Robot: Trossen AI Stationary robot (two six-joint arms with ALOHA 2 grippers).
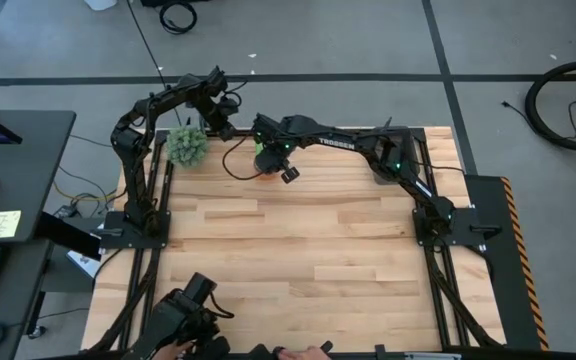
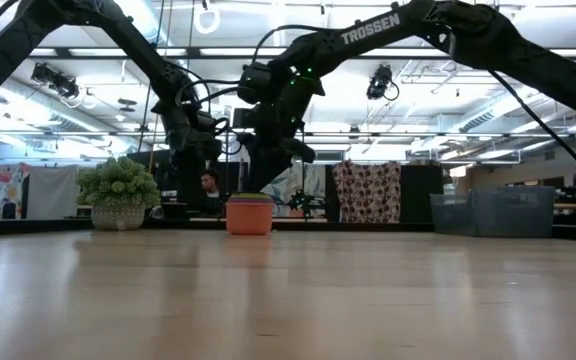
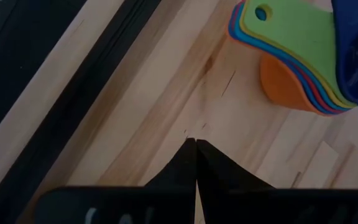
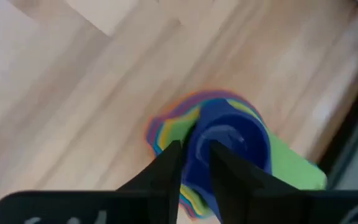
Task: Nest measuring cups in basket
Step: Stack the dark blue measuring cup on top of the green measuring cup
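Right pincer (image 4: 194, 163) hangs over the nested cups (image 4: 219, 149) at the desk's far edge, fingers (image 4: 166, 168) parted a little, straddling the dark blue cup (image 4: 229, 140) on top of the stack. Whether gripping or just loose around it, cannot tell. Seen from above, sits right over the stack (image 1: 268, 168), left of centre along the far edge of the desk (image 1: 288, 250).

Left pincer (image 3: 195, 155) shut, fingertips pressed together, empty, held just beside the stack near the far-left corner, close to the fuzzy green plant ball (image 1: 187, 146).

Stack seen level across the desk: orange cup (image 2: 249, 217) at the bottom, standing upright on the wood, thin coloured rims layered above. From the left wrist: flat handles fanned out, green handle (image 3: 291, 37) uppermost, yellow, red and blue edges showing beneath, dark blue cup (image 3: 356, 56) on top, orange bowl (image 3: 284, 84) below.

Plant ball (image 2: 118, 195) stands to the left of the stack, well apart in the level view. No basket around the cups; stack rests straight on the bare desk.
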